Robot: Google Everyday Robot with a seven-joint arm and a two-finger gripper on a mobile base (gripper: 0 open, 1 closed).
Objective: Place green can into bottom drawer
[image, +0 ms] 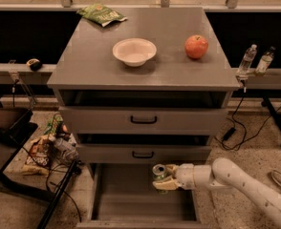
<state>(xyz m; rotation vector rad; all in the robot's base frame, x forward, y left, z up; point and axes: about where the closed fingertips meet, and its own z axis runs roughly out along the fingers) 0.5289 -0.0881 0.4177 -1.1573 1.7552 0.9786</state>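
Observation:
The green can (159, 172), small with a silver top, is held upright in my gripper (163, 177), which is shut on it. The white arm reaches in from the lower right. The can hangs above the right half of the bottom drawer (126, 199), which is pulled out and shows a flat grey floor. The can is near the front of the middle drawer, just below its black handle.
On the cabinet top (83, 61) are a white bowl (134, 51), a red apple (196, 46) and a green snack bag (101, 14). Two upper drawers (143, 120) are closed. Clutter and cables (49, 149) lie on the floor at left; two bottles (255, 61) stand at right.

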